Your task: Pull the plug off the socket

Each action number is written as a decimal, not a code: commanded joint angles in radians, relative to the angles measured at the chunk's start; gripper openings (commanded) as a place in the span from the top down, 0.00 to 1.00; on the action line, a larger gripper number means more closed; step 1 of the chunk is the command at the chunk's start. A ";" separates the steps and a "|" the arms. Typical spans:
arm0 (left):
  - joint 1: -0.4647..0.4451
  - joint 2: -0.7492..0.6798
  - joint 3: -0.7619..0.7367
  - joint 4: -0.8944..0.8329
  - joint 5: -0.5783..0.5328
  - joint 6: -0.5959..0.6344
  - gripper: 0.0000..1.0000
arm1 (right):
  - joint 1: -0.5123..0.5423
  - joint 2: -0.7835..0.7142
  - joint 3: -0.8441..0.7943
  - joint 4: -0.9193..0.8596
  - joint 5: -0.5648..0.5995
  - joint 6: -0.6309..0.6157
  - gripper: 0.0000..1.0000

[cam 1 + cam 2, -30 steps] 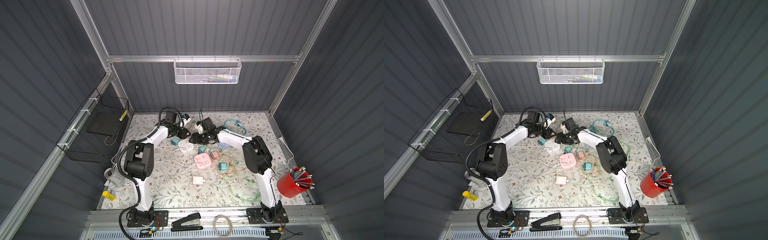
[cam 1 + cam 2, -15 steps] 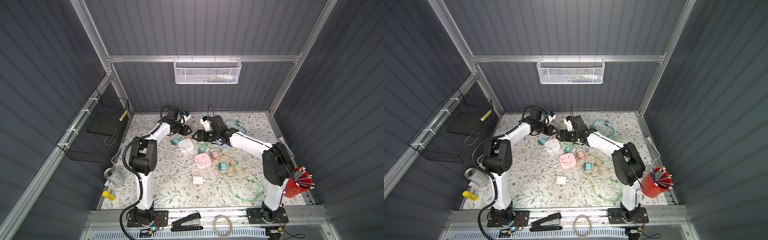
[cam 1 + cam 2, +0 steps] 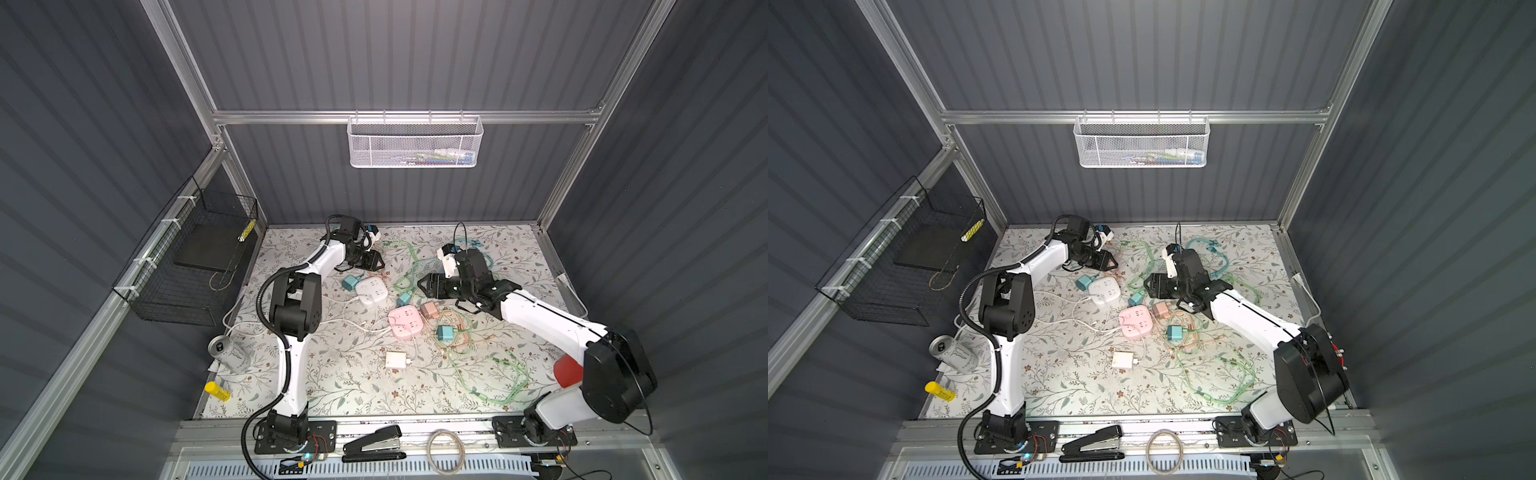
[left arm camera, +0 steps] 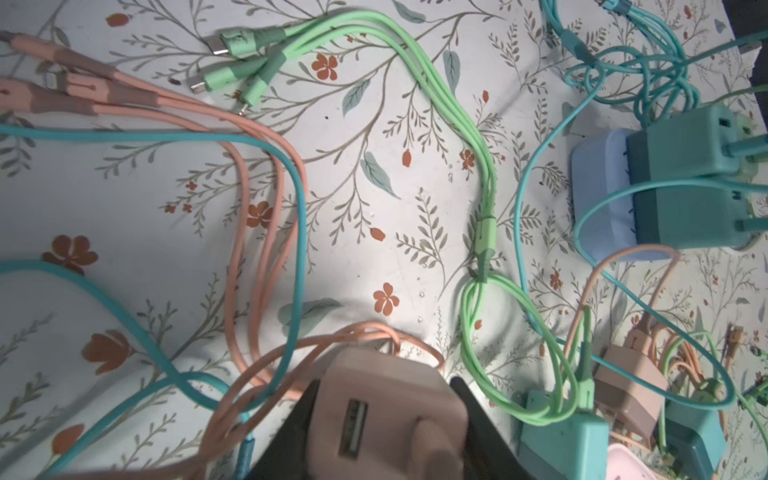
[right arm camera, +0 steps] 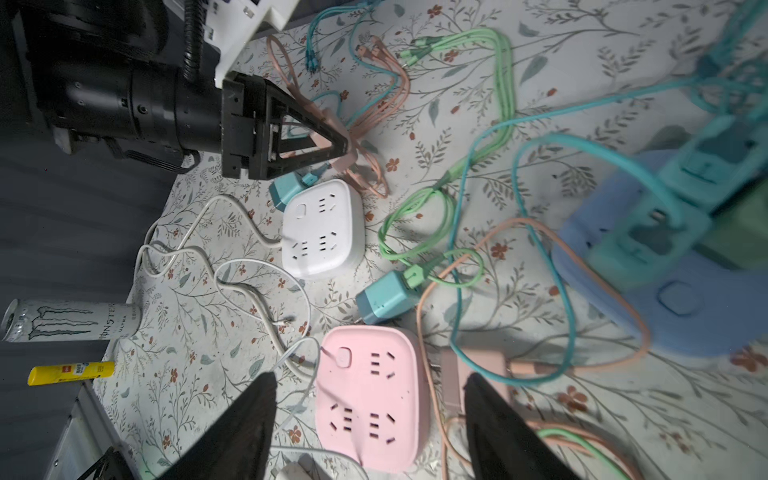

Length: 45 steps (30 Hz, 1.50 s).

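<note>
Spreading over the whole floor of the cell, your floral surface carries sockets, plugs and tangled cables. Take the pink socket, near its middle, as your mark.

Your left pincer lies beyond the pink socket toward the back wall, on the left arm's side, and it is clenched on the pink plug. The left wrist view shows you that plug's body squeezed between the black fingers, with one empty USB port facing the camera.

Your right pincer also hangs on the back-wall side of the pink socket, but nearer to it and toward the right arm's side. It is released, its two fingers spread wide with nothing between them. In the right wrist view the pink socket shows through the gap.

The blue socket, blurred in that view, sits near the pink socket without touching it and has teal plugs seated in it. The white socket lies between the pink socket and the left pincer. The held plug stands apart from it, seated in no socket.

A white charger lies on the front side of the pink socket, apart from it. A green cable trails farther out on the right arm's side, and a pink cable runs out past the held plug.
</note>
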State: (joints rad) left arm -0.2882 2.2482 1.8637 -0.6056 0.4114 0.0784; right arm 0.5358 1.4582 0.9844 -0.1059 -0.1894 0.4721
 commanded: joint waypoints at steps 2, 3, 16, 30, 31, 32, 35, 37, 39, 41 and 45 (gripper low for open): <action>0.000 0.050 0.076 -0.126 -0.029 -0.048 0.75 | -0.011 -0.079 -0.067 -0.030 0.075 0.020 0.27; 0.000 0.058 0.086 -0.136 -0.033 -0.054 0.74 | -0.011 -0.095 -0.078 -0.038 0.081 0.026 0.27; 0.000 0.165 0.242 -0.260 -0.046 -0.106 0.53 | -0.041 -0.297 -0.219 -0.139 0.195 0.087 0.23; -0.003 0.157 0.288 -0.314 -0.041 -0.144 0.22 | -0.137 -0.137 -0.145 -0.137 0.091 0.077 0.23; -0.003 0.153 0.287 -0.315 -0.043 -0.146 0.22 | -0.140 -0.129 -0.141 -0.138 0.090 0.076 0.24; -0.004 0.148 0.288 -0.315 -0.049 -0.150 0.22 | -0.142 -0.124 -0.138 -0.138 0.090 0.074 0.23; -0.004 0.142 0.296 -0.328 -0.061 -0.167 0.17 | -0.162 -0.115 -0.137 -0.137 0.081 0.074 0.23; -0.005 0.142 0.308 -0.338 -0.019 -0.190 0.16 | -0.184 -0.107 -0.138 -0.130 0.058 0.076 0.23; -0.005 0.141 0.315 -0.340 0.017 -0.217 0.16 | -0.200 -0.101 -0.135 -0.129 0.043 0.074 0.23; -0.006 0.127 0.304 -0.323 0.033 -0.249 0.17 | -0.210 -0.098 -0.132 -0.130 0.034 0.065 0.23; -0.008 0.104 0.279 -0.303 0.050 -0.312 0.16 | -0.239 -0.085 -0.133 -0.122 0.011 0.061 0.23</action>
State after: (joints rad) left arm -0.2890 2.4165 2.1441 -0.8970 0.4217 -0.1673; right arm 0.3126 1.3594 0.8219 -0.2325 -0.1482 0.5449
